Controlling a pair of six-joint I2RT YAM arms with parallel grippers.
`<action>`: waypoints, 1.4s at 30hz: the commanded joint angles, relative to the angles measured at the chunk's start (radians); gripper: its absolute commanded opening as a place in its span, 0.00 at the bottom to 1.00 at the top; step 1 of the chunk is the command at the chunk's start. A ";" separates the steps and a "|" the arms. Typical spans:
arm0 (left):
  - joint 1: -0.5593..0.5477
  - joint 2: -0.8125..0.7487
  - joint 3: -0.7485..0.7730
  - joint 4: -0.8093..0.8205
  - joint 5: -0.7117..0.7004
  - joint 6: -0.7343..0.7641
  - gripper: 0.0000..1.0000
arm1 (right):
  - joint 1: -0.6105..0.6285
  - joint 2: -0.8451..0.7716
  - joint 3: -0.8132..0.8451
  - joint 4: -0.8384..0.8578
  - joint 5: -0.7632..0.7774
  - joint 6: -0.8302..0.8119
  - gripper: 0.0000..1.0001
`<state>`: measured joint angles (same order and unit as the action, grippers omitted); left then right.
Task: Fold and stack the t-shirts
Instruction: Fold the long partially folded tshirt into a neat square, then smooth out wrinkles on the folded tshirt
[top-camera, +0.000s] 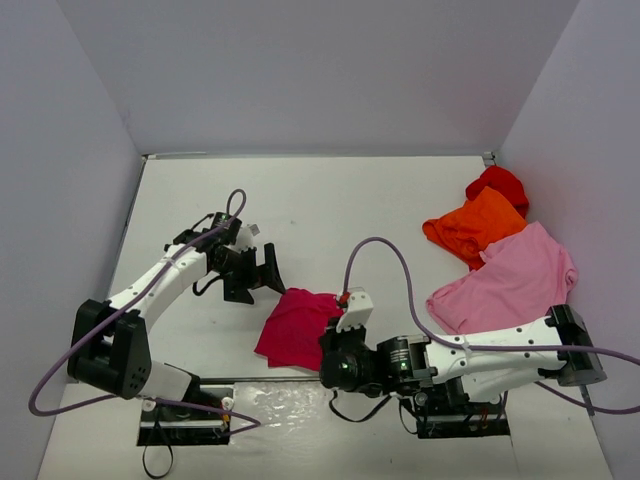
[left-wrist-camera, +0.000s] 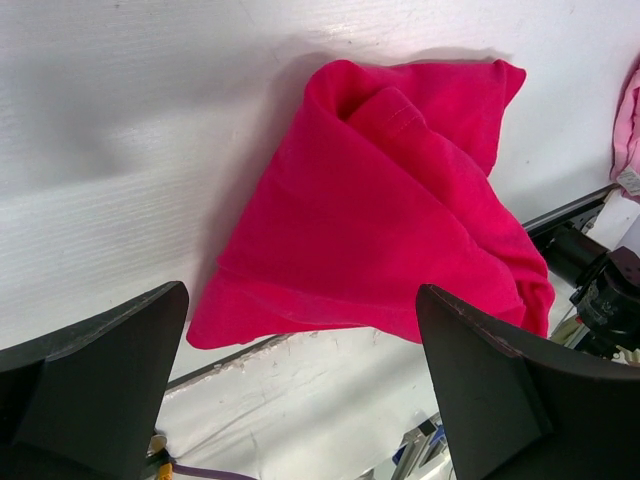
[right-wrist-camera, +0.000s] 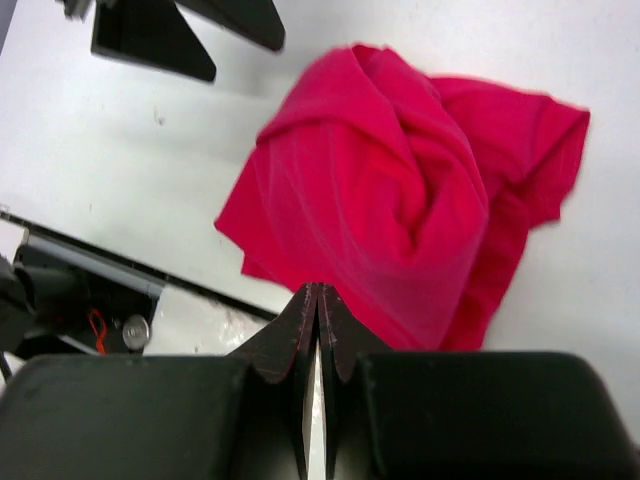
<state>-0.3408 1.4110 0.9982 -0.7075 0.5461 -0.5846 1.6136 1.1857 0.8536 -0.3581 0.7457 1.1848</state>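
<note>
Magenta shirt (top-camera: 295, 327): crumpled in a loose heap at the near edge of the tabletop (top-camera: 330, 200), between the two arms. Layers are folded over each other every which way, so not a tidy fold yet imo.

Left hand (top-camera: 268, 272): fingers spread wide, nothing in them. It hovers just beside the shirt's far-left corner, and from its own wrist cam the whole heap sits framed between the two fingers.

Right hand (right-wrist-camera: 316, 300): fingers pinched together, tips look like they touch. They're right at the shirt's near edge, but I can't tell if any cloth is actually caught in there. Looks like nothing.

Other shirts: pink (top-camera: 510, 283), orange (top-camera: 475, 226) and red (top-camera: 498, 184) are piled over on the right side, well apart from the magenta one, unfolded.

Step in hand: I'd say shirt number one is barely started, more at the "get it flat" stage than the folding stage. No stack anywhere.

Next move: probably each hand needs to find a corner or hem and pull outward to spread the thing flat. The left is already lined up for a grab; the right would have to open first.

Tricky bit: soft cloth bunches, so grabbing one layer instead of the whole wad is the hard part.
</note>
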 joint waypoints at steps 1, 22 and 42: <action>0.003 -0.078 0.008 0.037 0.015 -0.021 0.97 | -0.086 0.095 0.099 0.099 0.042 -0.220 0.00; 0.006 -0.083 0.025 0.021 -0.002 -0.006 0.97 | -0.322 0.163 0.004 0.409 -0.280 -0.354 0.00; 0.006 -0.064 0.022 0.037 -0.004 -0.004 0.97 | -0.288 0.250 -0.063 0.447 -0.366 -0.269 0.00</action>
<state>-0.3401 1.3441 0.9825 -0.6975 0.5415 -0.6037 1.3493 1.4323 0.8492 0.0491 0.3801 0.8685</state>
